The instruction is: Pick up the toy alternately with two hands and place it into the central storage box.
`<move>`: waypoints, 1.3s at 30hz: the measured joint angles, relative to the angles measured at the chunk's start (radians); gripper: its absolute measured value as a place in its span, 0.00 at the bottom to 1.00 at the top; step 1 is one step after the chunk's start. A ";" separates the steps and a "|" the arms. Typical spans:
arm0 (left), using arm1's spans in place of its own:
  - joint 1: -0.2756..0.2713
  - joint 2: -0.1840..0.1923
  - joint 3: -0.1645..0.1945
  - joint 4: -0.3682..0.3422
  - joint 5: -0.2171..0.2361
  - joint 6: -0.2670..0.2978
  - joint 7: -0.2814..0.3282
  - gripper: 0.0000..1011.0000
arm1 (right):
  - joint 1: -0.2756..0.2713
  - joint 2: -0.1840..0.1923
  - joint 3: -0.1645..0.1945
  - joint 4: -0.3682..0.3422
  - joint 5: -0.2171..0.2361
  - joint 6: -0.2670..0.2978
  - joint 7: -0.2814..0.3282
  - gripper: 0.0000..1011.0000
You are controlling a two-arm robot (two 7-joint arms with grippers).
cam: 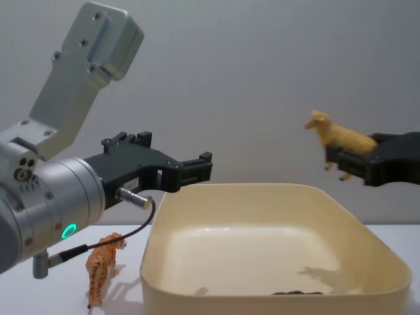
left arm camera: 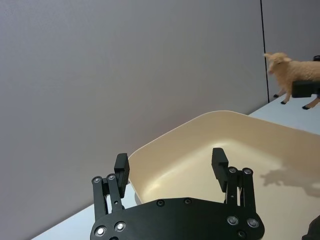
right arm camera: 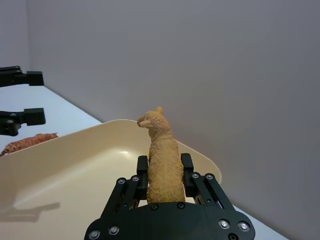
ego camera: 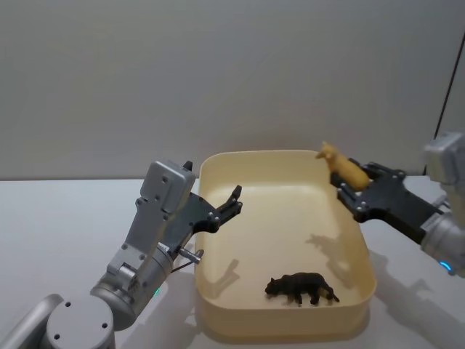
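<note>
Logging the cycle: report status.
Right gripper opening on sheep over box. Left gripper open, empty. Dark animal in box, tiger on table. Nothing in the way.

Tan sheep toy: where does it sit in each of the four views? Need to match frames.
Head: tan sheep toy right of centre, held by the right gripper, near the far right corner of the storage box.
Left wrist: toy at the picture's upper right, past the box rim.
Right wrist: toy centre, in the gripper.
Chest: toy upper right, above the box.
Shared landmark: the cream box.
</note>
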 joint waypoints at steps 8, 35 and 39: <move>0.000 0.000 0.000 0.000 0.000 0.000 0.000 0.99 | 0.082 -0.036 -0.028 0.082 -0.024 0.037 0.094 0.57; 0.000 0.000 -0.001 0.000 0.000 0.002 -0.001 0.99 | 0.019 0.034 0.021 0.013 0.071 0.052 0.073 0.99; 0.004 0.003 -0.003 -0.006 -0.004 0.016 -0.001 0.99 | 0.002 0.046 0.030 -0.005 0.086 0.052 0.063 0.99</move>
